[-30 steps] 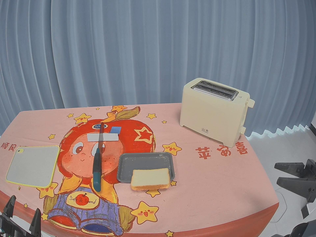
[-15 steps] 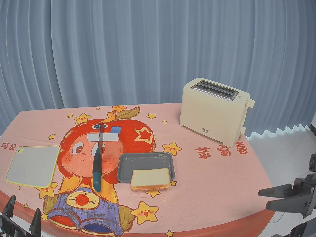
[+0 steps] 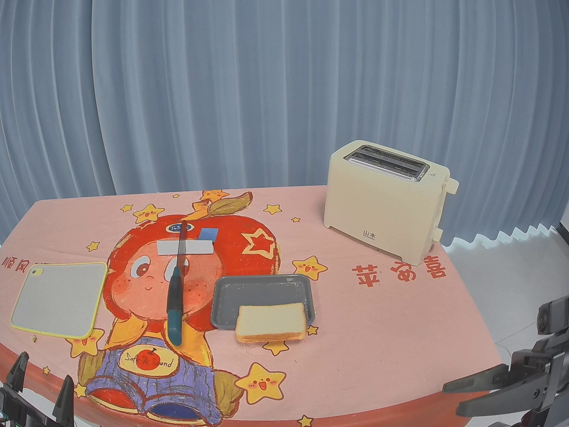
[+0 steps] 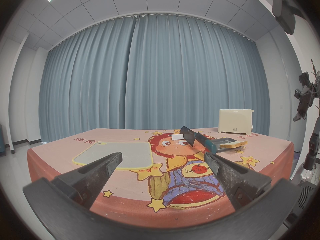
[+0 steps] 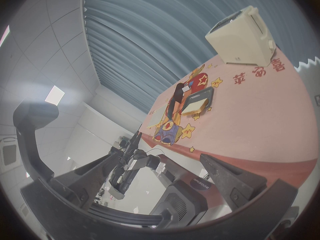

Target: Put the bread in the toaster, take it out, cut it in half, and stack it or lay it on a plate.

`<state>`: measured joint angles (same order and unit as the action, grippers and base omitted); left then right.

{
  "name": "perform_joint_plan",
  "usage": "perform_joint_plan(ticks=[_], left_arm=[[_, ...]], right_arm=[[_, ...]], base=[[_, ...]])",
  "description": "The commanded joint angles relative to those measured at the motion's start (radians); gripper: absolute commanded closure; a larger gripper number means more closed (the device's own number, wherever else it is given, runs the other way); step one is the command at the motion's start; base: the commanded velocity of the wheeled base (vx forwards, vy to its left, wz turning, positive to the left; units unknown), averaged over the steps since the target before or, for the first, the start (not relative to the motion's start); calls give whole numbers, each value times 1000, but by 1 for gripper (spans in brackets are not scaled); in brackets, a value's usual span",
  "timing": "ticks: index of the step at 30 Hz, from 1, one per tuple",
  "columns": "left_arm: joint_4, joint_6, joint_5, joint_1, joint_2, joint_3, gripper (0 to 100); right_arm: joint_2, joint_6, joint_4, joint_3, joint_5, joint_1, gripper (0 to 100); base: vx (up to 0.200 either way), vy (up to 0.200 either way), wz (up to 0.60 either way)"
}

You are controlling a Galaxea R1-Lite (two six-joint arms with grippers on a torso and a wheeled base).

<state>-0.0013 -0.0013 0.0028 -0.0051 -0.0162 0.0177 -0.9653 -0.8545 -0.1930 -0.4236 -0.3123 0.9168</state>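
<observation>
Head view: the right pincer point(image 3: 453, 400) hangs off the desk's point(image 3: 379, 333) near right corner, jaws spread and empty. The bread point(image 3: 271, 321) is well apart from it, ahead and over toward the left, one slice sitting across the near rim of the grey tray point(image 3: 261, 289). The toaster point(image 3: 385, 206) is farther ahead of that pincer, slots up. The left pincer point(image 3: 41, 386) is down at the near left edge, also spread and holding nothing. The cutting board point(image 3: 59, 298) is just ahead of it, and the knife point(image 3: 175, 303) is between board and tray.

Left wrist view: the fingers point(image 4: 96, 170) are wide apart, and the slice point(image 4: 233, 144) is far off to this pincer's right, tilted up on the tray rim.

Right wrist view: this pincer point(image 5: 160, 157) is open too. The slice point(image 5: 195, 106) is still a long reach away, with the toaster point(image 5: 241, 37) beyond.

My take is that the slice will be light, soft and easy to crush or tear. I'd pinch gently across the crust edge that overhangs the rim, not the middle.
</observation>
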Motion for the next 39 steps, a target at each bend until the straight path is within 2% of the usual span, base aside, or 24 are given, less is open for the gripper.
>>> perform_joint_plan(ticks=[1, 7, 11, 15, 20, 26, 30, 36, 39], left_arm=[[0, 0, 0, 1, 1, -18, 0], [0, 0, 0, 1, 2, -18, 0], [0, 0, 0, -1, 2, -18, 0], [0, 0, 0, -1, 2, -18, 0], [0, 0, 0, 1, 2, -18, 0], [0, 0, 0, -1, 1, -18, 0], [0, 0, 0, -1, 2, -18, 0], [0, 0, 0, 1, 2, -18, 0], [0, 0, 0, 1, 1, -18, 0]], right_arm=[[-6, -38, -2, -1, -2, 42, 0], [-30, -64, -2, 0, -10, 59, 0], [-59, -94, -3, 8, -60, 62, 0], [-75, -117, -5, 2, -74, 62, 0], [-125, -155, -103, 16, -76, 74, 0], [-174, -253, -215, 14, -74, 74, 0], [-207, -284, -246, 5, -74, 66, 0], [-299, -296, -319, 5, -70, 60, 0], [-325, -339, -367, 5, -68, 50, 0]], base=[[0, 0, 0], [0, 0, 0], [0, 0, 0], [0, 0, 0], [0, 0, 0], [0, 0, 0], [0, 0, 0], [0, 0, 0], [0, 0, 0]])
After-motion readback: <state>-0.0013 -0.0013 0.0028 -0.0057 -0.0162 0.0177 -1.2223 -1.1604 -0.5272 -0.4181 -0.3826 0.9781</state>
